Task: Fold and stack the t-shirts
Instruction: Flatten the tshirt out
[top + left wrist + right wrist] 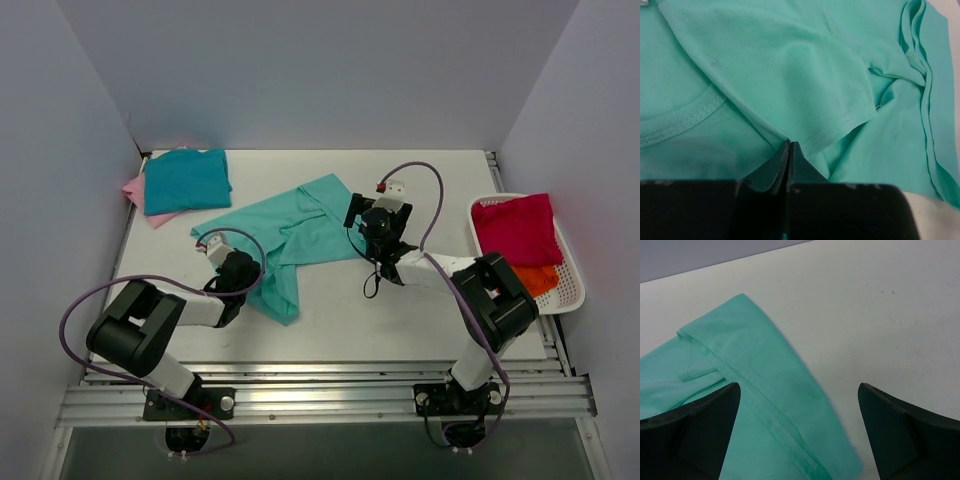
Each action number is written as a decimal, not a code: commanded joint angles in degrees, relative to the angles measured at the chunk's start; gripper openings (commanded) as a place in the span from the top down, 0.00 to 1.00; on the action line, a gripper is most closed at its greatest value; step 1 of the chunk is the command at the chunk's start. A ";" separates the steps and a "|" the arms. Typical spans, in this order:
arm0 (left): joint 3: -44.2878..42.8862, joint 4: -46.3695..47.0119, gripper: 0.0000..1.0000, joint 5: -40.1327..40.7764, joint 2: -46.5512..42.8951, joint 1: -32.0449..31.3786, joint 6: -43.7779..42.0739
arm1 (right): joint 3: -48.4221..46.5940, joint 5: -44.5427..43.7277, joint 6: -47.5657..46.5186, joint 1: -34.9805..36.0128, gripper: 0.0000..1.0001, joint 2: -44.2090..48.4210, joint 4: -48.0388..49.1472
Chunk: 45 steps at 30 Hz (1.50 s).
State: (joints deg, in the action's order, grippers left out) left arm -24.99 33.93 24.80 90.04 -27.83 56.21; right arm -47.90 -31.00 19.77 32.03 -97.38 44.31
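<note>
A mint t-shirt (290, 235) lies crumpled and partly spread in the middle of the white table. My left gripper (248, 278) is at its near-left part, shut on a fold of the mint cloth beside a sleeve hem (790, 146); the neckline shows at the left of the left wrist view. My right gripper (358, 218) is open over the shirt's right edge, with nothing between its fingers (797, 390). A folded teal t-shirt (185, 180) lies on a pink one (135, 190) at the back left.
A white slotted basket (575, 285) stands at the right edge and holds a crimson t-shirt (515, 228) over an orange one (540, 278). Grey walls close in the table at the back and on both sides.
</note>
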 commanded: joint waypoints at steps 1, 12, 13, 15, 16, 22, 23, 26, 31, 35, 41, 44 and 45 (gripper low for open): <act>-1.11 1.32 0.98 1.83 -4.86 0.50 -1.97 | -4.03 1.90 0.71 -0.48 0.00 -0.25 -0.10; -3.57 -3.09 0.98 0.08 -11.03 3.75 -5.40 | -37.41 16.75 4.13 0.22 0.00 -21.17 -14.08; -3.40 -2.47 0.98 -0.53 -11.11 4.10 -5.58 | -39.18 17.55 4.40 0.31 0.00 -24.14 -14.69; -3.04 -2.12 0.98 -1.24 -11.38 4.98 -5.93 | -42.61 19.74 5.62 0.31 0.00 -26.97 -16.36; -3.04 -1.86 0.98 -1.42 -11.20 5.24 -6.02 | -45.85 20.54 6.24 0.40 0.00 -29.50 -17.15; -2.25 0.95 0.98 -5.11 -9.18 8.32 -6.11 | -52.99 21.34 7.48 3.82 0.00 -34.71 -21.37; -2.25 1.22 0.98 -5.46 -9.01 8.58 -6.11 | -53.35 21.34 7.48 4.44 0.00 -34.98 -21.46; -1.81 2.45 0.98 -6.78 -8.22 9.64 -5.93 | -54.05 20.81 7.74 6.11 0.00 -35.77 -22.08; -1.11 4.47 0.98 -8.80 -6.81 10.87 -5.58 | -55.72 20.81 8.18 7.43 0.01 -37.96 -23.39; -0.32 5.35 0.98 -10.03 -6.72 12.01 -5.32 | -56.16 20.28 8.62 7.70 0.01 -39.20 -23.75; 0.38 5.97 0.98 -10.91 -6.98 12.98 -5.40 | -56.95 17.12 6.60 7.43 0.01 -40.69 -24.80; 0.56 6.50 0.98 -11.08 -6.54 13.24 -5.49 | -57.83 15.80 5.37 6.99 0.01 -41.57 -25.86; 0.56 6.58 0.98 -11.17 -6.37 13.33 -5.49 | -57.83 15.71 5.28 6.91 0.01 -41.57 -25.86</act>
State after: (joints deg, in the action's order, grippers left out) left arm -24.49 36.77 14.70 83.33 -15.14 50.94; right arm -102.98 -12.49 26.70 39.55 -138.47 19.79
